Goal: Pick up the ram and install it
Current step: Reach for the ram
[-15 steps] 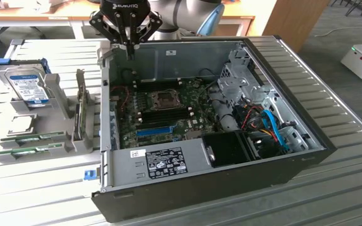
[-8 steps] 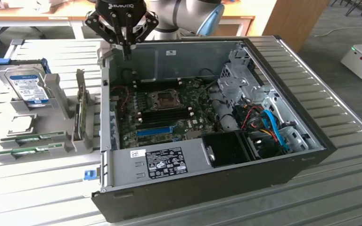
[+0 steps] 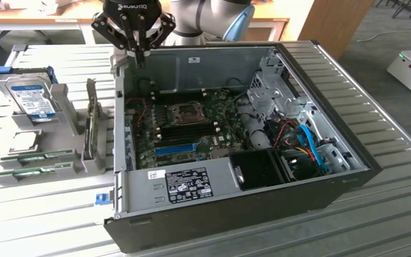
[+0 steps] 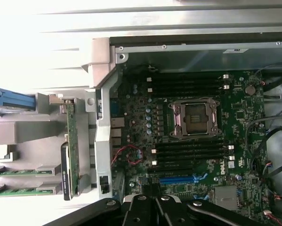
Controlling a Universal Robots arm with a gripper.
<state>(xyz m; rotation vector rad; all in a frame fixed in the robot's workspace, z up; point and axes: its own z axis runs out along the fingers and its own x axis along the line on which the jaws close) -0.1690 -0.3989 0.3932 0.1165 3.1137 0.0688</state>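
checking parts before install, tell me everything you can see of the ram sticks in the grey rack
Two long, thin green circuit-board ram sticks sit side by side, lengthwise, in slots of a grey rack, at the exterior view's left of the open black computer case. Only the rack touches them; the shut gripper hangs over the case.

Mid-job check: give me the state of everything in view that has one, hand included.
hand: shut, holding nothing, over a corner of the case.
ram sticks: two, lying in the gray holder outside the case, not picked up.
computer case: side open, motherboard exposed.
memory slots: empty.
processor socket: no cooler on it.
hard drive: standing in the gray holder.
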